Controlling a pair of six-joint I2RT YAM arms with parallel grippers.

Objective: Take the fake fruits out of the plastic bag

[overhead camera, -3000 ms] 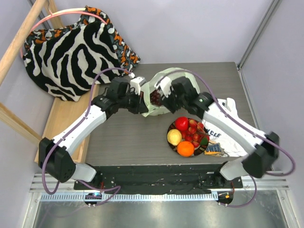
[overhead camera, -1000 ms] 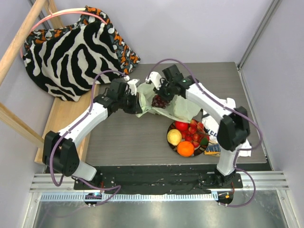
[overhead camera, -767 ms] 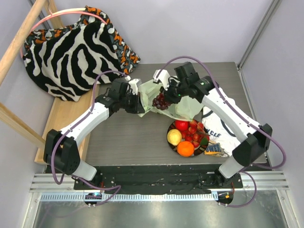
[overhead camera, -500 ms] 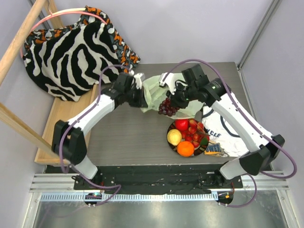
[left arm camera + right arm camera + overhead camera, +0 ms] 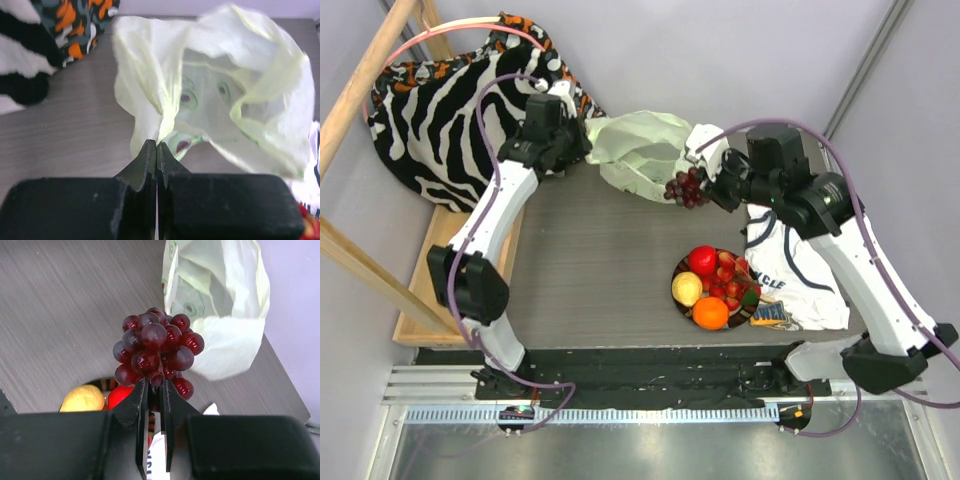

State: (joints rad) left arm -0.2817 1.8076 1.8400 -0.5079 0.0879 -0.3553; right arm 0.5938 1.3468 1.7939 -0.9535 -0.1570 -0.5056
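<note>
My right gripper (image 5: 705, 186) (image 5: 154, 383) is shut on the dark purple grape bunch (image 5: 686, 187) (image 5: 157, 348) and holds it in the air, clear of the plastic bag (image 5: 638, 150). My left gripper (image 5: 582, 143) (image 5: 156, 145) is shut on a fold of the pale green plastic bag (image 5: 220, 95) and holds it up at the table's far edge. The bag (image 5: 220, 305) hangs limp with its mouth open. A red apple (image 5: 701, 260), strawberries (image 5: 727, 280), a yellow fruit (image 5: 687, 289) and an orange (image 5: 710, 313) lie on a plate (image 5: 754, 296).
A white printed T-shirt (image 5: 800, 275) lies right of the plate. A zebra-striped cloth (image 5: 460, 110) lies on the wooden shelf at the back left; its edge shows in the left wrist view (image 5: 30, 50). Purple cables loop over both arms.
My right gripper has pulled the grape bunch out of the bag and lifted it to the right. My left gripper has raised the bag and drawn it back toward the far left.
</note>
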